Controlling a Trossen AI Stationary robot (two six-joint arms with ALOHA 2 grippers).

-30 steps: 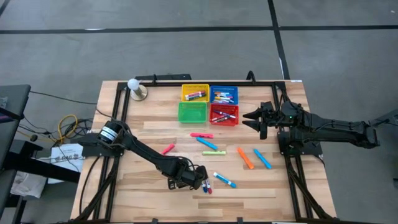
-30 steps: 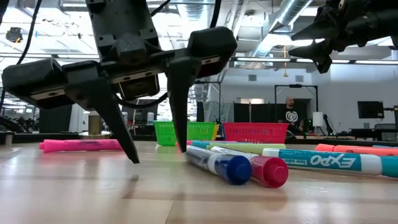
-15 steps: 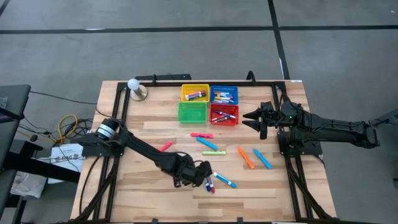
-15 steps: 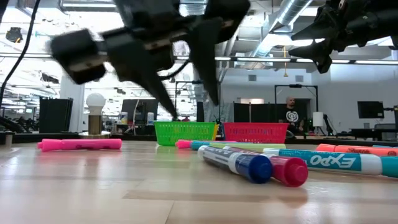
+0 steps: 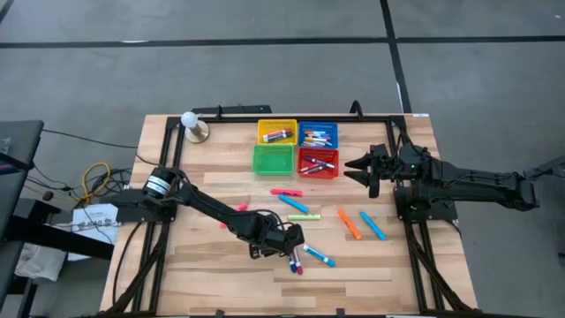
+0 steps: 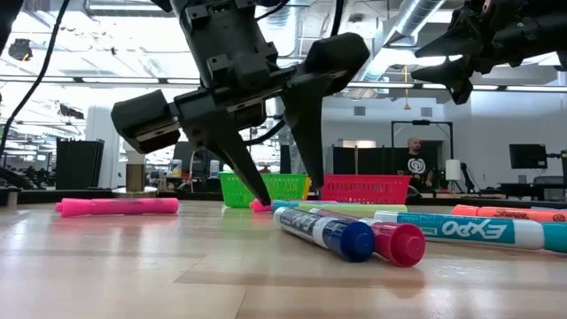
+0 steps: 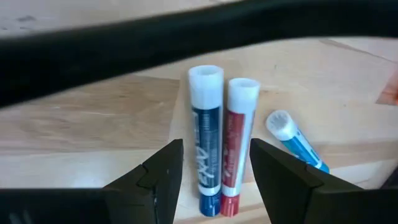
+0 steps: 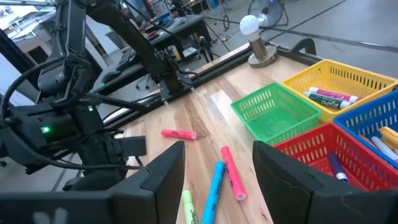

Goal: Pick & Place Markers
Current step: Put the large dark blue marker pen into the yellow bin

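Note:
Two markers lie side by side on the table, one blue-capped (image 7: 205, 137) and one red-capped (image 7: 237, 137); a light blue one (image 7: 292, 140) lies close by. My left gripper (image 7: 214, 180) hangs open just over the pair (image 5: 295, 261), its fingers slanting down with one on either side, apart from them. Its tips (image 6: 285, 199) show behind the pair in the low view. Pink (image 5: 285, 192), blue (image 5: 293, 203), green (image 5: 304, 216), orange (image 5: 348, 223) and blue (image 5: 372, 225) markers lie mid-table. My right gripper (image 5: 351, 165) waits open, held high beside the red basket.
Four mesh baskets stand at the far middle: yellow (image 5: 276, 132), blue (image 5: 318, 134), green (image 5: 273, 159) and red (image 5: 318, 162), three of them with markers inside. A bulb lamp (image 5: 192, 125) stands at the far left. A pink marker (image 5: 237, 210) lies by my left arm.
My left gripper has risen off the table and gone toward the table's right edge, still open, from beside the blue-capped marker to a place over the pair. The blue-capped and red-capped markers have shifted a little toward the right.

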